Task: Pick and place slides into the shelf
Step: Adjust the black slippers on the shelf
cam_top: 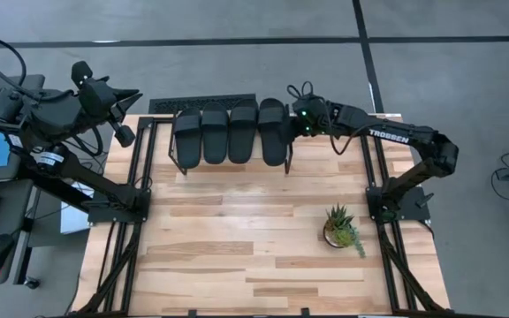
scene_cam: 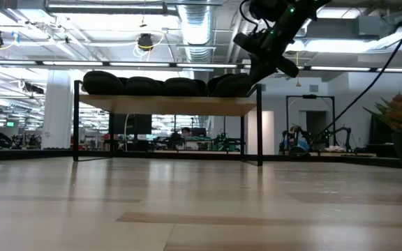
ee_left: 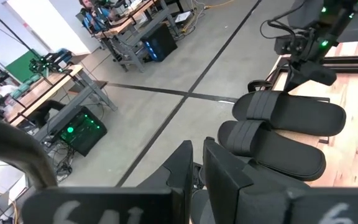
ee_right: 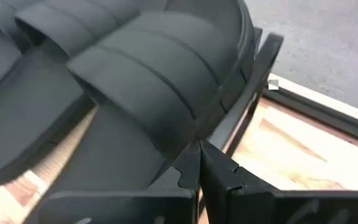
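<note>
Several black slides lie side by side, soles down, on the shelf at the table's far edge. My right gripper is shut and slants down at the right side of the rightmost slide. In the right wrist view its shut tips stand at that slide's sole edge, by the shelf's black rail. My left gripper waits, shut on nothing, high off the table's far left corner. Past its fingers two of the slides show. My right gripper has its shut fingertips at the rightmost slide's right long edge, just below the strap. It comes slanting down from the table's right. I cannot tell whether the tips touch the sole. The slide lies flat on the shelf.
A small potted plant stands on the table's right half, near the right arm's base frame. The left arm's frame stands at the left edge. Bare wooden tabletop stretches in front of the shelf.
</note>
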Robot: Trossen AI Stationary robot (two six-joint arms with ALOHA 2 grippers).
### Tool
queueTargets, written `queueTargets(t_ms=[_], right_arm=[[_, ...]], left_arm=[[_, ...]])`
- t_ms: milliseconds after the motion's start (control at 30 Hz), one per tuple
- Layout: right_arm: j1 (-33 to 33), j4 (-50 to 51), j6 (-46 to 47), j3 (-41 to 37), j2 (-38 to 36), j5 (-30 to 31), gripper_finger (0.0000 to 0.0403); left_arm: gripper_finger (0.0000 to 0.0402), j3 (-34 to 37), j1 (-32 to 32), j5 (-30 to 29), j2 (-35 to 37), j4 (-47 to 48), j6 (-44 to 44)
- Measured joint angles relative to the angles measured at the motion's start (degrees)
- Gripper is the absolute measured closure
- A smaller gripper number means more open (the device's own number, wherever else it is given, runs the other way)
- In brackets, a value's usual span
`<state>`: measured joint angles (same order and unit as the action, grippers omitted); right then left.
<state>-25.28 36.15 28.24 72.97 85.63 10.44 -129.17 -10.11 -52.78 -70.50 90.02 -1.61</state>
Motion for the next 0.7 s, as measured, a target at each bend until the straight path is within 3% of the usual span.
queueTargets(t_ms=[700], right_arm=[[0.57, -1.2, -0.23, 0.02, -0.03, -1.11, 0.0403]], left_arm=[[0.0372, 0.0, 0.0, -0.02, -0.02, 0.0, 0.02]])
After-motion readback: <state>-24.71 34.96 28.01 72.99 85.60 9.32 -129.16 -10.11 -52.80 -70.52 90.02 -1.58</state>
